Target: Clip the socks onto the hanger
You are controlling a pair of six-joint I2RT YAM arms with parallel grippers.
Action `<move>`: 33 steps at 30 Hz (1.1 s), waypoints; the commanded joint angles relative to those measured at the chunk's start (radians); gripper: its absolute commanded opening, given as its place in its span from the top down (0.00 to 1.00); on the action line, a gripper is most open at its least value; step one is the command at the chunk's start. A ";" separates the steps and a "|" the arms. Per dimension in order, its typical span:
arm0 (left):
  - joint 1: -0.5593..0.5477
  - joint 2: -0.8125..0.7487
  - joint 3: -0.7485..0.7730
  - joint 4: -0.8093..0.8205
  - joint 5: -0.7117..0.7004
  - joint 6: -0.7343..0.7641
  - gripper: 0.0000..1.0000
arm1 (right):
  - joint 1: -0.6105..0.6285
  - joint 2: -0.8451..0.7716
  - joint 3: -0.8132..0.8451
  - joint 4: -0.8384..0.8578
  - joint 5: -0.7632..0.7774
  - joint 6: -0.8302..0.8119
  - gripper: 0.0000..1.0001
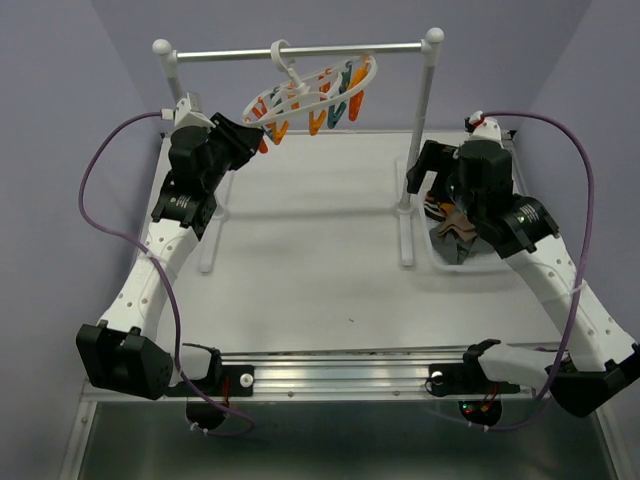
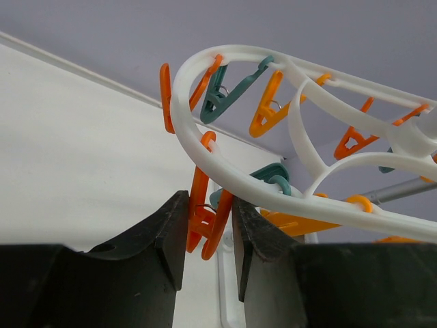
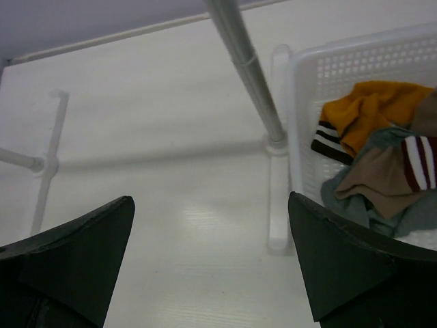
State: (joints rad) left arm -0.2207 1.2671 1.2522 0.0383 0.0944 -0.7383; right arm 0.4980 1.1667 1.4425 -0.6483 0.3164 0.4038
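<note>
**Left gripper on a clip, socks waiting in the basket**

The left gripper (image 2: 208,239) is up at the hanger (image 1: 300,92). Its fingers (image 2: 171,236) are pressed against both sides of one orange clip (image 2: 205,222) that dangles from the white ring. To my eye it is there to steady that clip, or to squeeze it open so a sock can be fed in. The hanger hangs tilted by its hook from the crossbar (image 1: 220,54) at the back of the worktop (image 1: 320,260).

The right gripper (image 3: 212,263) is spread wide with nothing between its jaws. It hovers beside the rack's post (image 3: 246,68), close to the white basket (image 3: 300,89), and looks poised to go in for a sock.

The socks (image 3: 382,157) lie heaped in that basket on the right. A mustard one is on top, next to a tan one with dark red and white stripes. Grey fabric and a black-and-white cuff show underneath. They are crumpled and overlapping, so lifting just one may be fiddly. I see none on the hanger.
</note>
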 commanded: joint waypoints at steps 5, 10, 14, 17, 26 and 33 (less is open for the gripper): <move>0.007 -0.025 0.027 -0.017 -0.047 -0.001 1.00 | -0.219 0.005 -0.111 -0.077 0.112 0.141 0.00; 0.009 -0.031 0.019 -0.009 -0.051 -0.009 1.00 | -0.438 0.209 -0.116 -0.059 0.073 0.124 0.00; 0.007 -0.028 0.026 -0.015 -0.065 -0.009 1.00 | -0.547 0.304 -0.131 -0.005 0.010 0.211 0.00; 0.007 -0.028 0.027 -0.020 -0.074 -0.007 1.00 | -0.584 0.285 -0.218 0.079 0.000 0.306 0.00; 0.007 -0.026 0.032 -0.023 -0.084 -0.003 1.00 | -0.722 0.140 -0.500 0.297 -0.122 0.573 0.10; 0.007 -0.022 0.027 -0.009 -0.081 -0.013 1.00 | -0.771 0.191 -0.625 0.528 -0.307 0.716 0.20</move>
State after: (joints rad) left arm -0.2207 1.2644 1.2522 0.0387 0.0471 -0.7410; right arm -0.2634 1.3331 0.8490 -0.3195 0.1249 1.0187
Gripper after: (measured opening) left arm 0.393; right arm 0.808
